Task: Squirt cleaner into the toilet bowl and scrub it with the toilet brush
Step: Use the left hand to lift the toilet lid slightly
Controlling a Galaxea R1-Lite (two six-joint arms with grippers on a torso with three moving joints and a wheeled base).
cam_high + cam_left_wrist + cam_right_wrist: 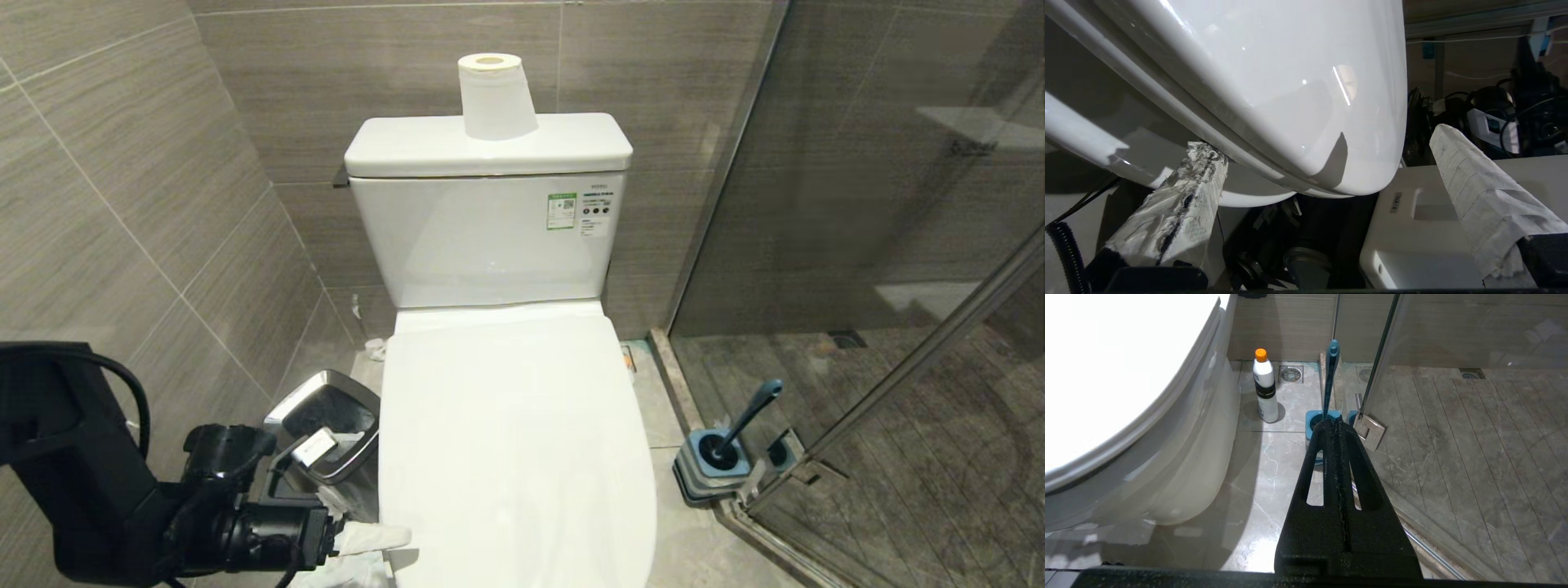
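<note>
At the front-left edge of the large white glossy ceramic toilet, whose lid is down over the bowl, the left gripper spreads its wrapped fingers around the lid's rim, likely to lift it. The right gripper is pressed together, parked above the floor; the small white orange-capped cleaner bottle and slate-blue toilet brush wait on the floor.

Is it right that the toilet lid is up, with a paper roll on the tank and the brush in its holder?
Not quite: the head view shows the toilet lid down, covering the bowl. The rest holds: the paper roll stands on the tank, and the brush sits in its holder.
</note>
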